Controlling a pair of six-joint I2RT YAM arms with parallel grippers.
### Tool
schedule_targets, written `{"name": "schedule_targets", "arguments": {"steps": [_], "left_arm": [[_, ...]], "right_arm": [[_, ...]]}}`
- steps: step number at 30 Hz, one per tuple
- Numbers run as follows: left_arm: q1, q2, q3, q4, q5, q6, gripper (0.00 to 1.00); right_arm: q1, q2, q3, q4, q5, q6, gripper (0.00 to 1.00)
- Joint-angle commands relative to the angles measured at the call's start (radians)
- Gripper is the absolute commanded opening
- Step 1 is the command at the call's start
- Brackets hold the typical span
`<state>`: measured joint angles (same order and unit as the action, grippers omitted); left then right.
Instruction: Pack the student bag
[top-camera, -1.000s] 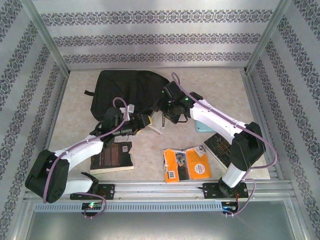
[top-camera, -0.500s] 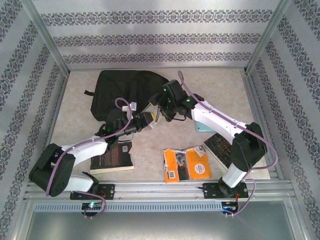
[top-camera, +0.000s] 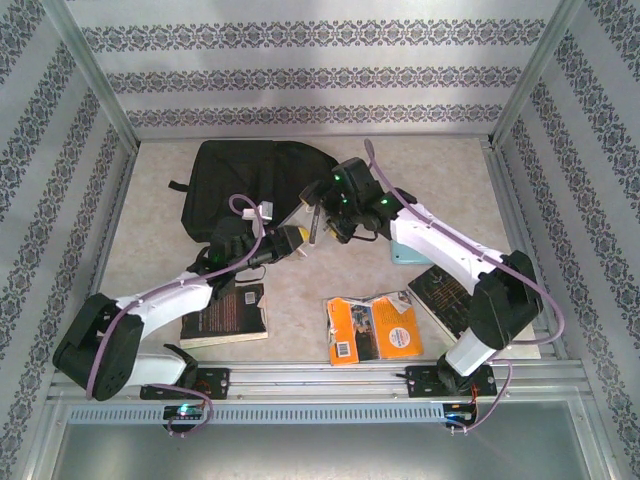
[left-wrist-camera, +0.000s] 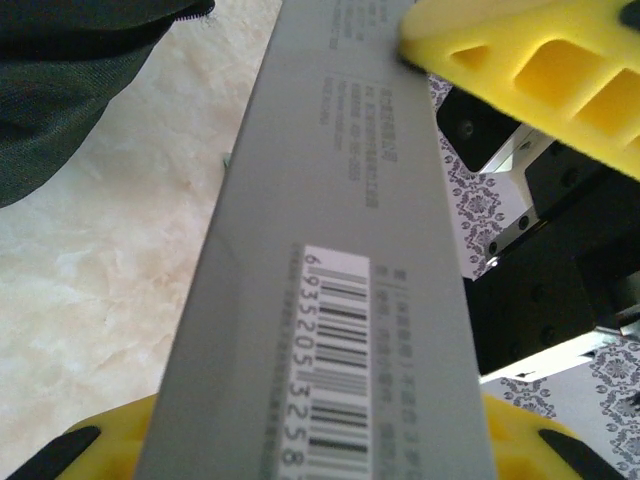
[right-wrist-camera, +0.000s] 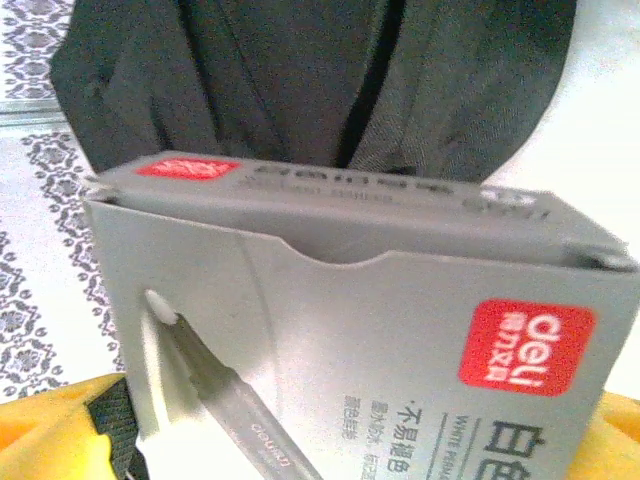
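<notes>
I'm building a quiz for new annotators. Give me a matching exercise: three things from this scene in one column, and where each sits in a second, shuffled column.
Things:
1. student bag
2. grey box
3. orange book

Places:
A. flat on the table, near its front edge
B. raised above the table
C. at the back of the table, left of centre

Pairs: 1-C, 2-B, 3-A

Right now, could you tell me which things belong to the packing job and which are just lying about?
Packing job: bag, grey box in left end effector.
Lying about: left dark book, right dark book, orange book, blue item.
</notes>
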<state>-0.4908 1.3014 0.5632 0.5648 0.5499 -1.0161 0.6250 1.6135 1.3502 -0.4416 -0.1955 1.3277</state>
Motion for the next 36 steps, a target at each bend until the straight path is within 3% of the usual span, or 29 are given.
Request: {"name": "schedule_targets", "arguments": {"steps": [1, 4, 8, 12, 16, 21, 27, 32, 36], "left_arm": [[0.013, -0.059, 0.021, -0.031, 0.045, 0.027, 0.31], [0.034, -0.089, 0.014, -0.068, 0.111, 0.032, 0.31], [0.071, -0.108, 0.009, -0.07, 0.245, -0.003, 0.31], [0.113, -0.136, -0.001, -0.065, 0.368, -0.059, 0.31], [0.123, -0.146, -0.007, -0.009, 0.483, -0.133, 0.31], [0.124, -0.111, -0.018, 0.155, 0.599, -0.267, 0.32], [0.126, -0.081, -0.025, 0.236, 0.642, -0.32, 0.32], [0.129, -0.073, -0.024, 0.212, 0.64, -0.293, 0.32], [0.139, -0.078, -0.027, 0.184, 0.641, -0.273, 0.32]], "right_arm": [[-0.023, -0.057, -0.003, -0.031, 0.023, -0.136, 0.97], [-0.051, -0.096, -0.035, -0.039, 0.019, -0.308, 0.98], [-0.109, -0.21, -0.163, 0.071, -0.108, -0.597, 0.97], [-0.176, -0.291, -0.249, 0.127, -0.272, -0.73, 0.94], [-0.243, -0.289, -0.321, 0.21, -0.535, -0.715, 0.93], [-0.262, -0.291, -0.43, 0.458, -0.788, -0.587, 0.92], [-0.234, -0.307, -0.445, 0.51, -0.852, -0.558, 0.89], [-0.17, -0.286, -0.455, 0.592, -0.925, -0.498, 0.74], [-0.174, -0.307, -0.493, 0.636, -0.929, -0.456, 0.65]]}}
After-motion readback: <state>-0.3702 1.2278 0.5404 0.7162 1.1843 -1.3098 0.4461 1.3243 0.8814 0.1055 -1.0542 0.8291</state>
